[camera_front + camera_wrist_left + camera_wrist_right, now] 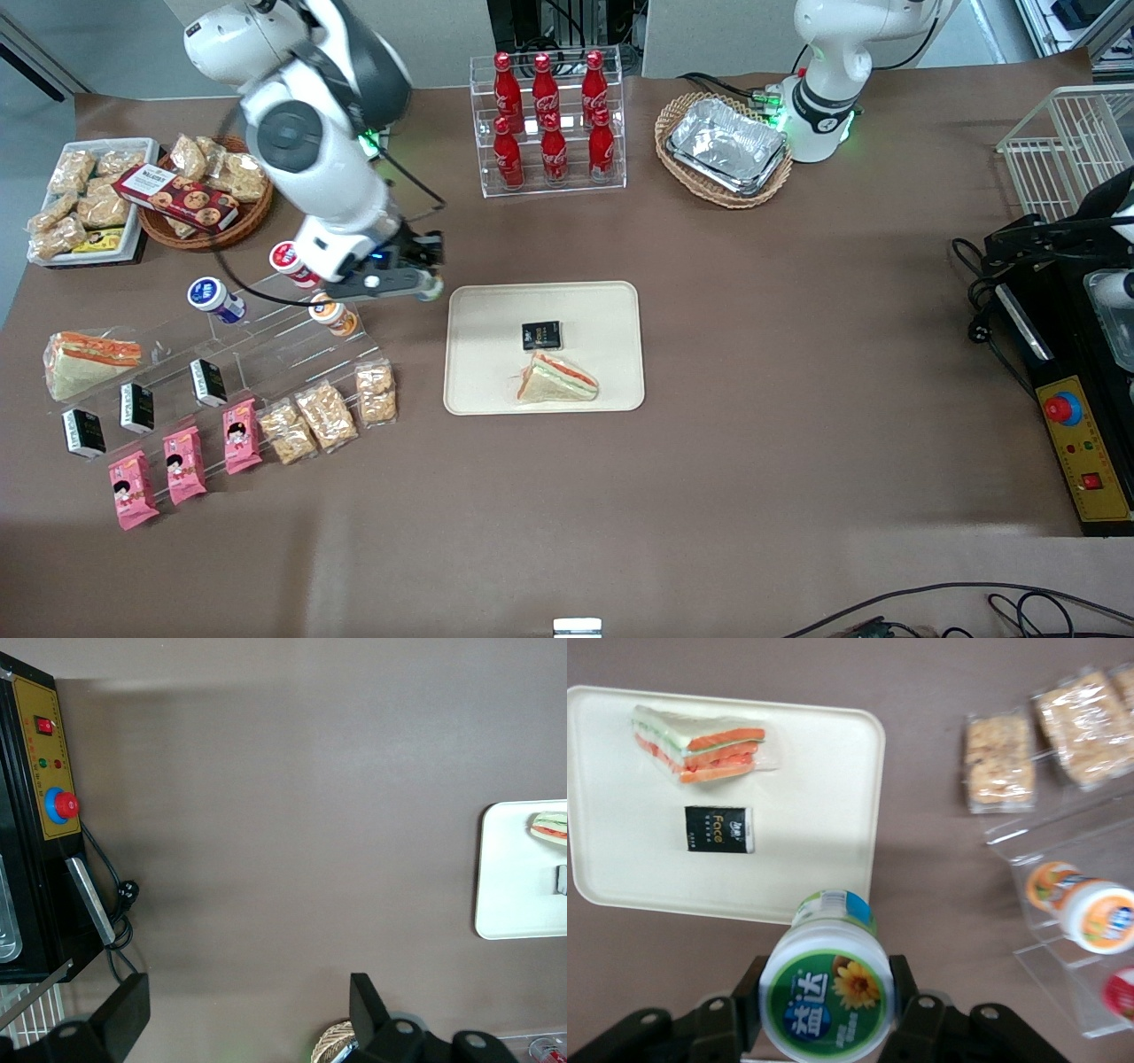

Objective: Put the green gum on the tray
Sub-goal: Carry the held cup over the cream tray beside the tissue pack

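My right gripper (pixel 827 992) is shut on the green gum (pixel 827 988), a white canister with a green-and-white lid bearing a flower. In the front view the gripper (pixel 423 282) holds it in the air beside the tray's edge toward the working arm's end, and only a bit of the canister (pixel 431 288) shows under the fingers. The cream-beige tray (pixel 483 306) lies mid-table and shows in the right wrist view (pixel 833 797) too. On it lie a wrapped sandwich (pixel 556 378) and a small black packet (pixel 541 334).
A clear stepped rack (pixel 266 328) beside the gripper holds blue-lidded (pixel 213 298), red-lidded (pixel 292 263) and orange-lidded (pixel 333 316) canisters, black boxes, pink packets and snack bags. A cola bottle rack (pixel 549 124) and a basket of foil trays (pixel 725 146) stand farther from the camera.
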You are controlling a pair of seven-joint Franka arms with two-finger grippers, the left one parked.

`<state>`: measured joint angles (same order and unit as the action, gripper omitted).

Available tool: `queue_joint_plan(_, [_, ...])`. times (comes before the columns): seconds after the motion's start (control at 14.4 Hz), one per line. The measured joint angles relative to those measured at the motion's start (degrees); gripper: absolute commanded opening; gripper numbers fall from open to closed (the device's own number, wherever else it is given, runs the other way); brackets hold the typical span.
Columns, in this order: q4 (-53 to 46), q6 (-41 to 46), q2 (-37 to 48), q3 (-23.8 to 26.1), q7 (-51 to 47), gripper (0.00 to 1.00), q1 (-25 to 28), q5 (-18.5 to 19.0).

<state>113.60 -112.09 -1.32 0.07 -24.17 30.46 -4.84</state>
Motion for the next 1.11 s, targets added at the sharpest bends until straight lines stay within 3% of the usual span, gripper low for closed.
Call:
queue_joint_plan(0.42, [5.01,-12.81,-7.19,-0.05,-6.25,0.26,7.32,1.54])
queue_joint_plan(1.11, [11.07,-27.17,-13.53,-0.34,-6.76,0.26,8.83,4.61])
